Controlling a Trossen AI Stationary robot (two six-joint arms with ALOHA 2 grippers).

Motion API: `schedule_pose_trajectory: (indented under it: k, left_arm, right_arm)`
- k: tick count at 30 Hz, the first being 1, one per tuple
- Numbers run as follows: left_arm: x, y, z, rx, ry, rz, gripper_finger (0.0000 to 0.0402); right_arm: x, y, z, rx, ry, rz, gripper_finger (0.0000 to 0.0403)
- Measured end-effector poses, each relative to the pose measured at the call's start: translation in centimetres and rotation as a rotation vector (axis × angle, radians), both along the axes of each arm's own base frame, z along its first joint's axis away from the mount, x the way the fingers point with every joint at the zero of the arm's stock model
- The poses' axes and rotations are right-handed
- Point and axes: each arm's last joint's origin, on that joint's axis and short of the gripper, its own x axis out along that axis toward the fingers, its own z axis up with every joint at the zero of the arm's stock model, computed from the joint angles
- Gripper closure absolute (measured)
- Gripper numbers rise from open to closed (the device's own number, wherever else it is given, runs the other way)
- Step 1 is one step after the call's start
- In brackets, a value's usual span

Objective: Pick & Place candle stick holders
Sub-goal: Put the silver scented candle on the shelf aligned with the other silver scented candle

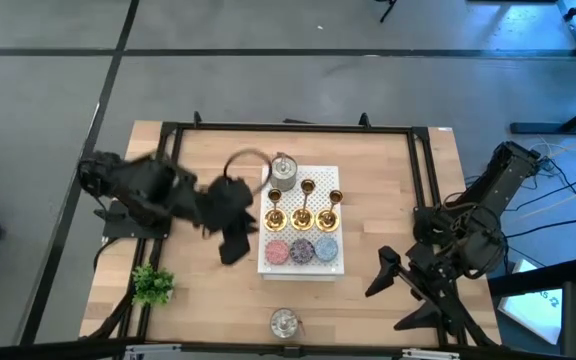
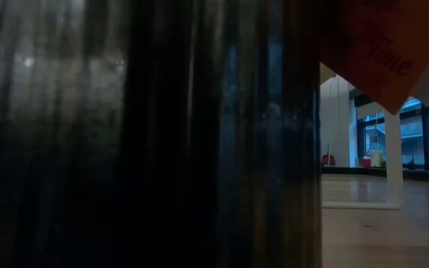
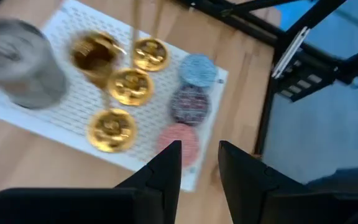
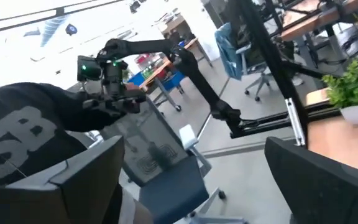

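Fingers [image 3: 199, 163] of the left gripper [image 1: 230, 248] narrowed to a small gap with nothing pinched, hanging just beside the white tray [image 1: 320, 268] on the tabletop [image 1: 388, 200]. All three candle stick holders [image 1: 305, 204] standing upright in a row on that tray, behind the colored discs [image 1: 302, 250], so looks like no pick made yet and pretty much everything left to do. Right gripper [image 1: 386, 273] parked well off to the side, spread wide and empty.

A dark blurred mass [image 2: 140, 134] blocks most of the low view.
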Motion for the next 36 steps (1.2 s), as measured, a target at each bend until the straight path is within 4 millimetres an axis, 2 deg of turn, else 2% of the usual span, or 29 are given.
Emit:
schedule_pose_trajectory:
  k: [6,13,17,24,31,36]
  left_arm:
    - [0.5,-5.1,-2.7,-0.089,-0.084,0.089,0.03]
    - [0.6,-9.4,-5.4,-0.203,-0.204,0.141,0.03]
    - [-0.2,-11.6,-7.4,-0.248,-0.17,0.131,0.03]
    - [-1.4,-15.7,-12.3,-0.241,-0.041,0.126,0.03]
    - [-2.2,-19.1,-16.7,-0.165,0.014,0.139,0.03]
    - [-2.1,-21.0,-20.1,-0.095,0.064,0.134,0.03]
  right_arm:
    - [-0.1,0.2,0.1,0.013,-0.003,0.084,0.0012]
    - [-0.2,0.3,0.1,0.0,-0.013,0.099,0.0012]
    - [0.0,0.5,-0.1,-0.009,-0.012,0.101,0.0012]
    - [0.3,1.5,-1.0,-0.018,0.016,0.112,0.0012]
    - [2.1,3.1,-3.5,0.006,0.145,-0.043,0.0012]
    - [3.5,5.3,-6.6,0.017,0.265,-0.001,0.0012]
